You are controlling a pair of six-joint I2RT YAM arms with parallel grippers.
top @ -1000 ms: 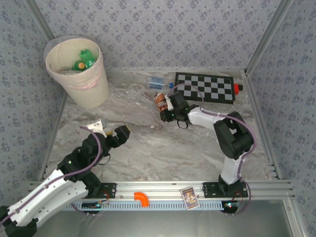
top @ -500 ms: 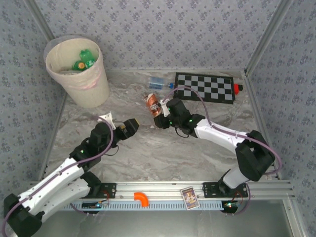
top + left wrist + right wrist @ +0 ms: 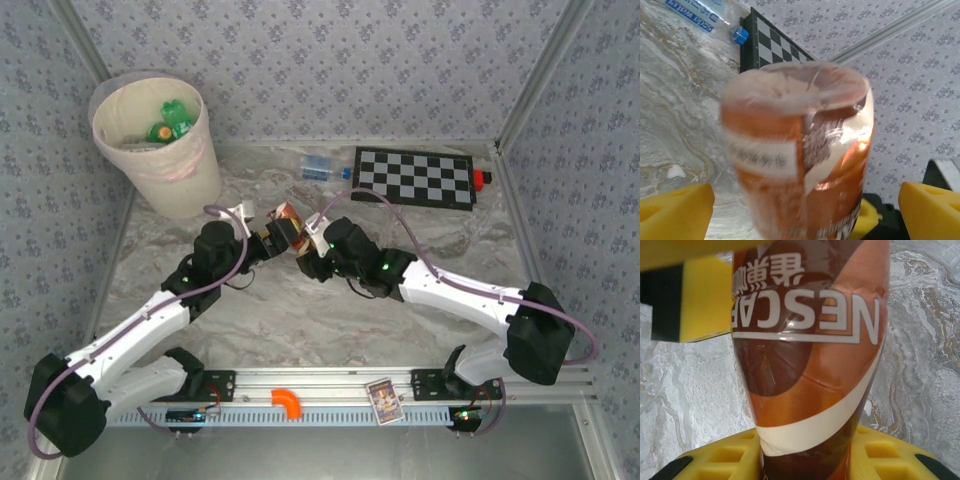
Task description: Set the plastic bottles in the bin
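Observation:
An orange-brown labelled plastic bottle [image 3: 288,221] hangs over the middle of the table, with my right gripper [image 3: 308,242] shut on its lower end [image 3: 810,340]. My left gripper [image 3: 272,236] is open, and its yellow pads stand wide on either side of the same bottle [image 3: 795,150] with gaps showing. One of its pads [image 3: 700,295] sits right beside the label in the right wrist view. The bin [image 3: 165,175] stands at the far left with green bottles [image 3: 170,120] inside. A clear bottle with a blue cap [image 3: 322,168] lies near the back wall.
A black-and-white checkerboard [image 3: 415,177] lies flat at the back right, with a small red object [image 3: 480,179] at its right end. The enclosure's wallpapered walls close in the back and sides. An orange piece [image 3: 287,402] and a card [image 3: 382,399] sit on the front rail.
My right arm has carried the orange-brown bottle leftward. My left arm has reached up and right until its open jaws came around the bottle, and they have narrowed slightly.

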